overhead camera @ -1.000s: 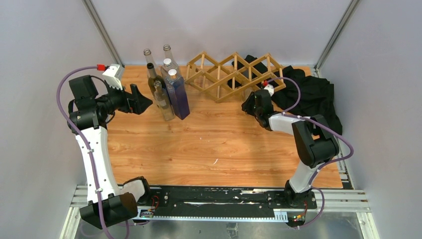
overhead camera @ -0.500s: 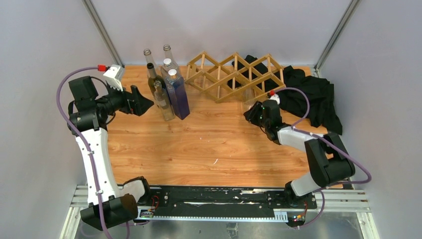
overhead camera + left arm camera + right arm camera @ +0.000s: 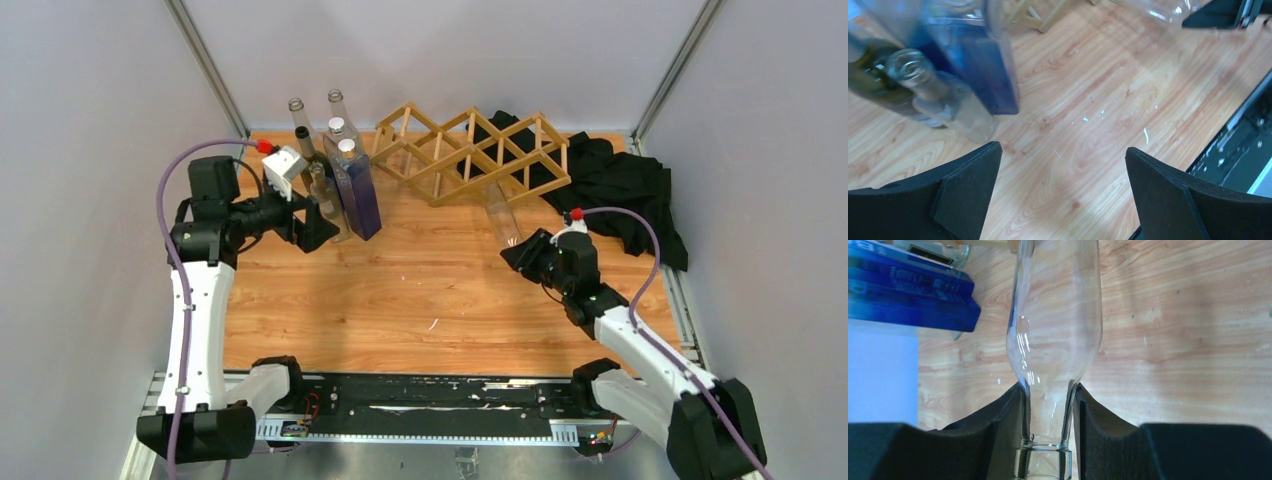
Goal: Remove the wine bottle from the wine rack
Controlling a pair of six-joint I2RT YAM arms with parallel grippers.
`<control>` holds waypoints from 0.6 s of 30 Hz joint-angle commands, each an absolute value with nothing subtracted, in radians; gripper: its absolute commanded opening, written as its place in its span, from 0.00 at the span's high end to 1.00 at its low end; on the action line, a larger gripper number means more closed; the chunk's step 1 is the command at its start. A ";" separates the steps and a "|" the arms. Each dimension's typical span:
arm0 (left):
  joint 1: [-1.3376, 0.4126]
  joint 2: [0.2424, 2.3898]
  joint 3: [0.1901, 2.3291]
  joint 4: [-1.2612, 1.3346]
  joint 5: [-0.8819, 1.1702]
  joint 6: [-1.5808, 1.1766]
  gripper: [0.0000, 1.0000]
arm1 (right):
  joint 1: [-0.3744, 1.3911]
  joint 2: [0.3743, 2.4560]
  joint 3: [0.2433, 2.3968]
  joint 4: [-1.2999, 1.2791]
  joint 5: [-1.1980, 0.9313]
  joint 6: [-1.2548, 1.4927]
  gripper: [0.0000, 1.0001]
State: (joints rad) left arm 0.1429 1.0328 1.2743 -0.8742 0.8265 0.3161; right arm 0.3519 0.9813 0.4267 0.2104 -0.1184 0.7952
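The wine bottle (image 3: 500,212) is clear glass and lies tilted between the wine rack (image 3: 470,150) and my right gripper (image 3: 522,250). The rack is a light wooden lattice at the back of the table. My right gripper (image 3: 1048,410) is shut on the bottle's neck, with the bottle (image 3: 1058,315) pointing away from it over the wood table. The bottle's base reaches the rack's front edge; I cannot tell whether it sits inside an opening. My left gripper (image 3: 318,228) stands open and empty beside the standing bottles. In the left wrist view, the gripper (image 3: 1062,148) shows bare table between its fingers.
A cluster of upright bottles (image 3: 335,165) stands at the back left, with a blue square bottle (image 3: 360,195) at its front. In the left wrist view the blue bottle (image 3: 983,65) and a clear one (image 3: 943,100) are close. A black cloth (image 3: 630,185) lies behind the rack at right.
My right arm has drawn back toward the near edge, pulling the clear bottle out from the rack. My left arm has swung right, closer to the standing bottles.
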 commanded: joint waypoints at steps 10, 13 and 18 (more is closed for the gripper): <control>-0.198 1.066 1.226 -1.007 0.584 0.638 0.00 | 0.341 0.571 0.469 -0.259 -0.228 0.847 1.00; -0.284 1.082 1.214 -1.009 0.527 0.667 0.00 | 0.342 0.559 0.508 -0.297 -0.289 0.834 1.00; -0.456 1.154 1.207 -1.007 0.473 0.723 0.00 | 0.364 0.685 0.645 -0.320 -0.501 0.803 1.00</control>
